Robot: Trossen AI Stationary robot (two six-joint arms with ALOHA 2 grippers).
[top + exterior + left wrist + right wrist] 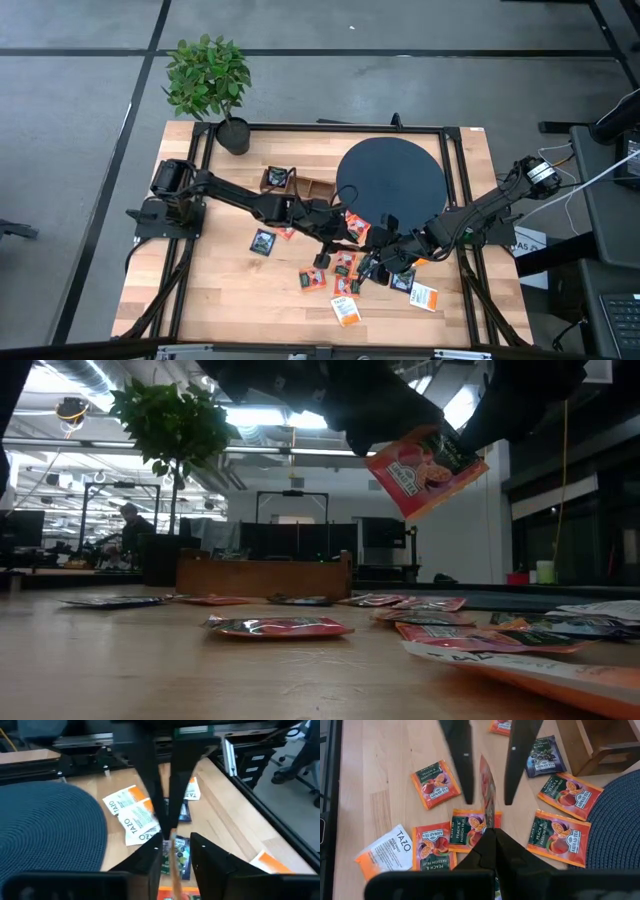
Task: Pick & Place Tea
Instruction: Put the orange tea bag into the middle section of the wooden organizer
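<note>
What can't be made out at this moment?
- Wooden tray: contents, high view; left arm covers part, rest too small.
- Held sachet: its print, right wrist view; seen edge-on.
- Left gripper and right gripper: low view; cut off by top edge.
- Loose sachets: count, high view; arms overlap them.

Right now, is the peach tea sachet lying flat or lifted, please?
Lifted: the sachet hangs tilted above the table, pinched in the right gripper.
</note>
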